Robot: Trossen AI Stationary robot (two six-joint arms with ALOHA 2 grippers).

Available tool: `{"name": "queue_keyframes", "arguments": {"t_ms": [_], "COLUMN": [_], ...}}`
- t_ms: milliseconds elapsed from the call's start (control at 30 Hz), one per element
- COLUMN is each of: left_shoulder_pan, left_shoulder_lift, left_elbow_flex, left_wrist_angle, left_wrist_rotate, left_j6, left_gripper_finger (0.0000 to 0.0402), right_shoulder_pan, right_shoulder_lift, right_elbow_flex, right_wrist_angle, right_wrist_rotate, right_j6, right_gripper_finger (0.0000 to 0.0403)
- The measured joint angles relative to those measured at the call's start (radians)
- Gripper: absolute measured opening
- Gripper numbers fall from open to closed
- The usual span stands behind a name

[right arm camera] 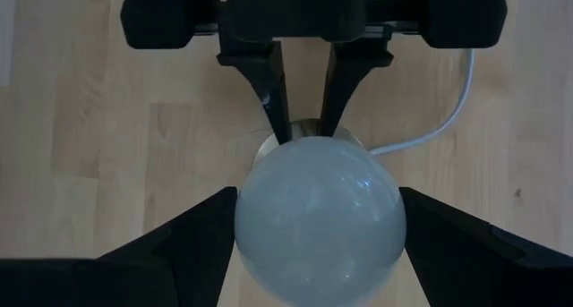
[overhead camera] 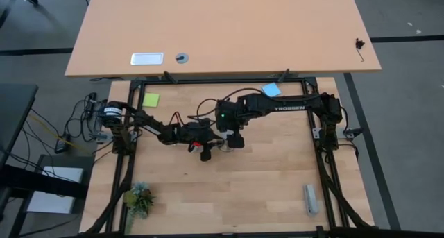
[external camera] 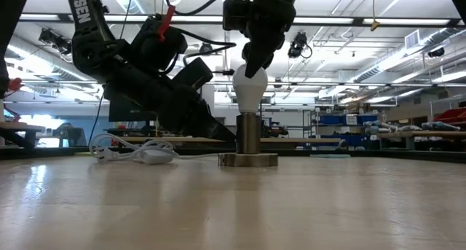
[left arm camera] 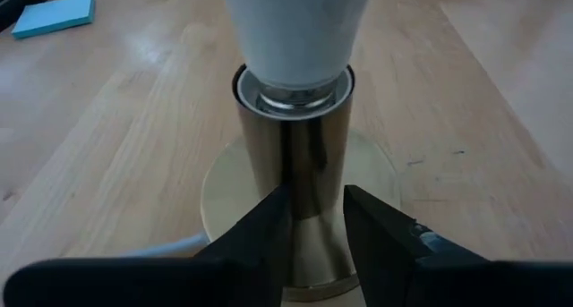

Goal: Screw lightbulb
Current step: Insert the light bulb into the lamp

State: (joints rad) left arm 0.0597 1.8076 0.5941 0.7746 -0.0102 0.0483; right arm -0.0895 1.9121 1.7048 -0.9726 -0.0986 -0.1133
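My right tool [right arm camera: 315, 244] sits at the middle of the high view, pointing straight down, its two fingers [right arm camera: 183, 244] pressed against either side of the lightbulb [right arm camera: 318, 213], so it is closed on the white globe. In the low view that tool [external camera: 251, 68] comes in from the top centre and meets the lightbulb [external camera: 250, 90] at its crown. The bulb stands upright with its neck seated in the top of the socket [external camera: 249, 137], a metal column on a round flat base resting on the table [external camera: 328, 199].

My left tool [left arm camera: 315, 222] reaches in from the left of the high view, low and slanted, and its fingers [left arm camera: 269, 226] clamp the socket column [left arm camera: 295, 173] just above the base, one on each side.

A white cable [external camera: 135, 154] lies looped on the table, left of the socket in the low view. In the high view, a blue pad [overhead camera: 271, 89] sits above centre and a green note [overhead camera: 150, 99] at upper left.
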Motion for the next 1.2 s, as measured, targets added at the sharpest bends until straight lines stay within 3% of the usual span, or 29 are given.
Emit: {"name": "queue_keyframes", "arguments": {"t_ms": [1200], "left_shoulder_pan": [0.0], "left_shoulder_lift": [0.0], "left_elbow_flex": [0.0], "left_wrist_angle": [-0.002], "left_wrist_rotate": [-0.01], "left_j6": [-0.007], "left_gripper_finger": [0.0114], "right_shoulder_pan": [0.003], "right_shoulder_lift": [-0.006], "right_elbow_flex": [-0.042], "right_wrist_angle": [0.064], "right_wrist_rotate": [0.057], "right_j6": [-0.026], "right_gripper_finger": [0.0332]}}
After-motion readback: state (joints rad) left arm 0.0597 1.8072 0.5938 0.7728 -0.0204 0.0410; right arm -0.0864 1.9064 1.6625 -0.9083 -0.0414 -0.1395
